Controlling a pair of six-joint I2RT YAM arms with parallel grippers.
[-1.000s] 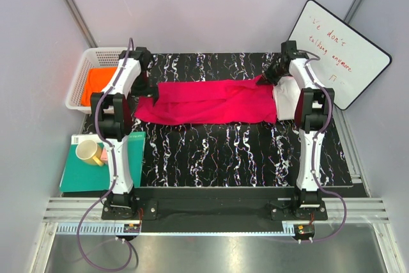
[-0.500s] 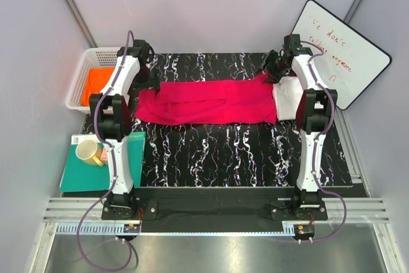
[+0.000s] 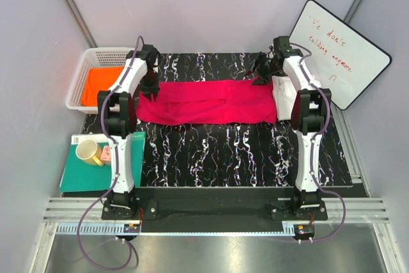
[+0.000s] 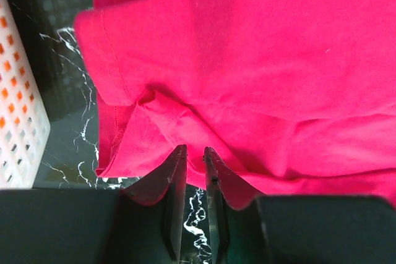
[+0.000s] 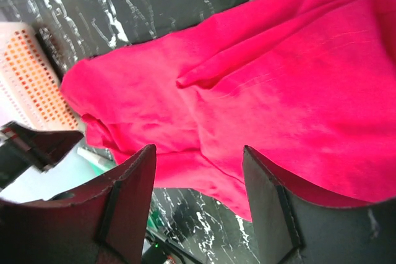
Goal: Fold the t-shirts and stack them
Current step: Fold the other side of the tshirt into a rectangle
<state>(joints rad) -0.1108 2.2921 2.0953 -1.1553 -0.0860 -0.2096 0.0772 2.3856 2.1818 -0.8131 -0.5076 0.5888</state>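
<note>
We see the crimson t-shirt [image 3: 211,101] banded across the worktop [image 3: 243,151] beside the white basket [image 3: 80,81]. It looks limp and light, so we'd pinch hem corners. The left gripper [image 4: 193,165], at the basket-side hem, is nearly closed, and we cannot tell if it has caught cloth. The right gripper [image 5: 199,151], at the far end, gapes empty.

We see a bright pink shirt [image 3: 211,101]. The table [image 3: 223,151] is black with white squiggly lines. We see an orange shirt [image 3: 99,86], a white basket [image 3: 78,76], a white shirt [image 3: 282,99], a green board [image 3: 80,176], a yellow cup [image 3: 88,152] and a white board [image 3: 339,52] with red writing.
</note>
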